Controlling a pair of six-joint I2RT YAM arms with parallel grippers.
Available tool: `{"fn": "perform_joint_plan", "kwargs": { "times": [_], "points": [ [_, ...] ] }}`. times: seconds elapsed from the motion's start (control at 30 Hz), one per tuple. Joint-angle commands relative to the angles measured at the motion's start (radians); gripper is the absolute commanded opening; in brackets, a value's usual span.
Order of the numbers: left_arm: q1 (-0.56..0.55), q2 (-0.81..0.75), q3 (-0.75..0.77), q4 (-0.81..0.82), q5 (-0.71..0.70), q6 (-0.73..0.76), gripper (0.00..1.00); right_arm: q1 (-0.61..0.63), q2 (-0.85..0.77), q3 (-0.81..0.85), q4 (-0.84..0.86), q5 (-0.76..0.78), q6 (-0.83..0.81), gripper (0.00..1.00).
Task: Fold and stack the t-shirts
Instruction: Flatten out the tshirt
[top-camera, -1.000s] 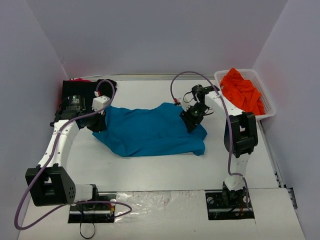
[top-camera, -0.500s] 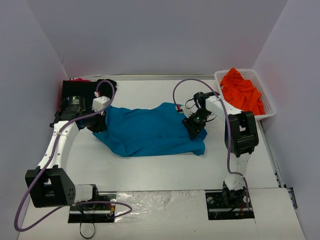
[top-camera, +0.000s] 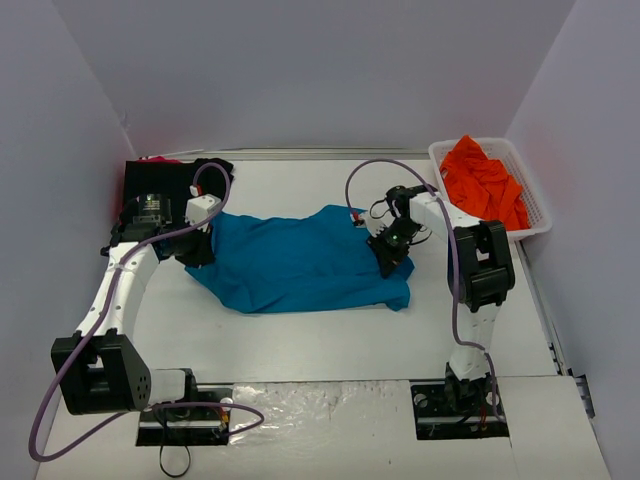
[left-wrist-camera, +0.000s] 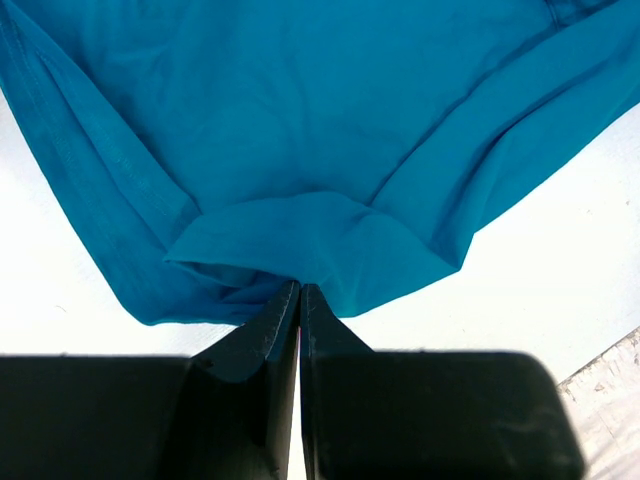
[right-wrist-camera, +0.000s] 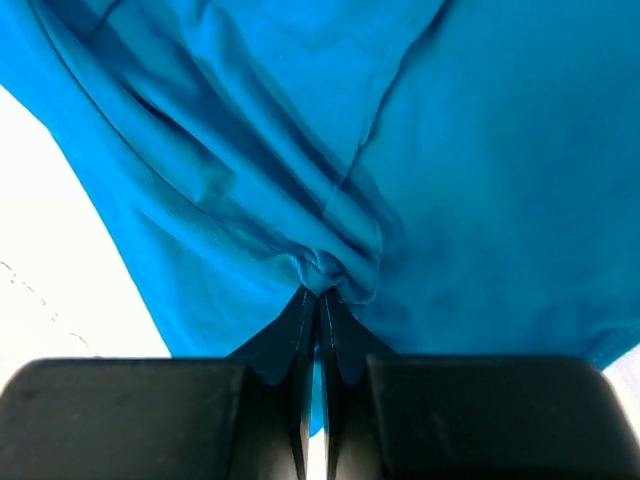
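Teal t-shirt (top-camera: 300, 262), spread mid-table (top-camera: 300, 345), held both ends.
My L gripper (left-wrist-camera: 300, 287) pinched tight on its L edge; my R gripper (right-wrist-camera: 318, 292) clamped on bunched R side; orange t-shirts (top-camera: 485, 180) in white basket (top-camera: 436, 152), far R.

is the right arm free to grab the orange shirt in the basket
Probably not yet: right gripper is shut on the teal t-shirt, though the orange shirt lies uncovered in the basket nearby.
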Motion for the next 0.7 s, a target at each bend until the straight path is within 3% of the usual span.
{"fn": "perform_joint_plan", "kwargs": {
  "times": [0.0, 0.23, 0.53, 0.67],
  "points": [
    [-0.001, -0.008, 0.008, 0.007, 0.027, 0.004, 0.02, -0.002, -0.017, -0.008, -0.039, -0.028, -0.009, 0.0],
    [0.001, 0.002, 0.066, -0.015, 0.021, 0.0, 0.02, -0.007, -0.102, 0.062, -0.043, 0.067, 0.046, 0.0],
    [0.03, 0.114, 0.403, 0.023, -0.094, -0.117, 0.02, -0.178, -0.082, 0.568, -0.04, 0.21, 0.168, 0.0],
    [0.033, 0.202, 0.639, 0.027, -0.141, -0.186, 0.02, -0.218, -0.054, 0.762, -0.023, 0.257, 0.224, 0.0]
  ]
}}
